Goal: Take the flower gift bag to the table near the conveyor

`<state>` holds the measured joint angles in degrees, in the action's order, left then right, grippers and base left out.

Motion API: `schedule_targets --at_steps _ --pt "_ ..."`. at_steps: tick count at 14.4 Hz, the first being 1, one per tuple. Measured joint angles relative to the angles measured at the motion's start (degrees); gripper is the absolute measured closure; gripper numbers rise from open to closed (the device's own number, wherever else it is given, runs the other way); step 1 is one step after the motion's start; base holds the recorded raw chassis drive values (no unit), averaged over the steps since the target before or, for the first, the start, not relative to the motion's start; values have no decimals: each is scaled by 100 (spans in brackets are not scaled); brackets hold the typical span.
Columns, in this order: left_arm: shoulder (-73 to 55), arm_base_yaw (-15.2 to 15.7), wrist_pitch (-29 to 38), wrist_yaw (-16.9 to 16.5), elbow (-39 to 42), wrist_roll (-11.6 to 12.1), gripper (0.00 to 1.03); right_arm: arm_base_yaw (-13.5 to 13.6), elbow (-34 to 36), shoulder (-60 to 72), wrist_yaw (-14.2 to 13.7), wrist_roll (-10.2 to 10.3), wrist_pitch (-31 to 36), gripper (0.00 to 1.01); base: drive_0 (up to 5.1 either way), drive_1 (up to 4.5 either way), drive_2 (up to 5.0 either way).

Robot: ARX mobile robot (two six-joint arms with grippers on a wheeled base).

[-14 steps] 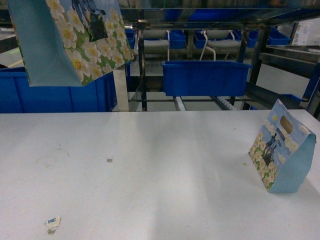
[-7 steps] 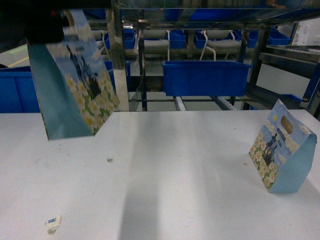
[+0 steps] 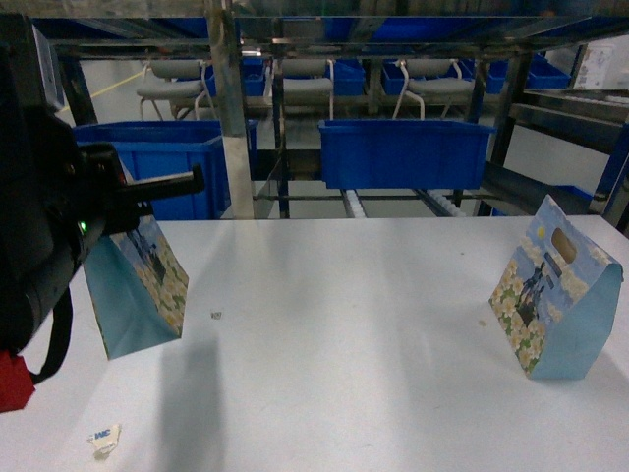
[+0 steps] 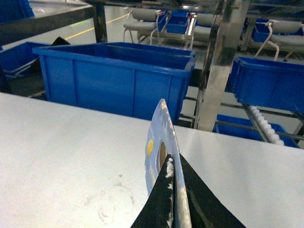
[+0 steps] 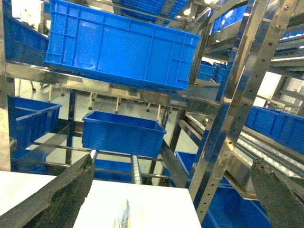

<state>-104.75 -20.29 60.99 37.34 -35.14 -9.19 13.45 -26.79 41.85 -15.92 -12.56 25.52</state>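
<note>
A flower gift bag (image 3: 138,285), light blue with white blossoms, hangs from my left gripper (image 3: 147,187) at the left side of the white table (image 3: 334,324). Its base is at or just above the tabletop; I cannot tell if it touches. In the left wrist view the left gripper (image 4: 173,164) is shut on the bag's top edge (image 4: 159,128) beside the handle hole. A second flower gift bag (image 3: 555,295) stands on the table at the right. My right gripper (image 5: 173,161) is open and well back from that bag. The conveyor (image 3: 349,204) with white rollers runs behind the table.
Blue bins (image 3: 403,152) sit on the racking behind the table's far edge, and another large bin (image 4: 118,76) is close behind the held bag. Steel uprights (image 5: 228,109) rise at the table's right end. A paper scrap (image 3: 103,438) lies near the front left.
The held bag has come down from high at the upper left to table level. My left arm has moved into the head view. The right bag has not moved.
</note>
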Motion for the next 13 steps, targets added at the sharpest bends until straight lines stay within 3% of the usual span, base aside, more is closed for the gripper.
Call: schedule_targets --at_steps 3,6,8,10,11,13 --pt "-761 133 356 57 -72 -286 101 0 0 0 0 0 0 3 0 0 0" --pt "-1276 293 901 -142 -223 -415 101 0 0 0 0 0 0 3 0 0 0" --pt "-1550 280 1250 -243 -240 -186 101 0 0 2 0 0 0 3 0 0 0" --pt "-1823 59 1329 -155 -234 433 101 0 0 2 0 0 0 3 0 0 0" --pt "-1899 -52 1318 -92 -195 619 101 0 0 4 2 0 -2 3 0 0 0" --pt "-1950 -76 1294 -46 -105 603 99 0 0 4 0 0 0 3 0 0 0"
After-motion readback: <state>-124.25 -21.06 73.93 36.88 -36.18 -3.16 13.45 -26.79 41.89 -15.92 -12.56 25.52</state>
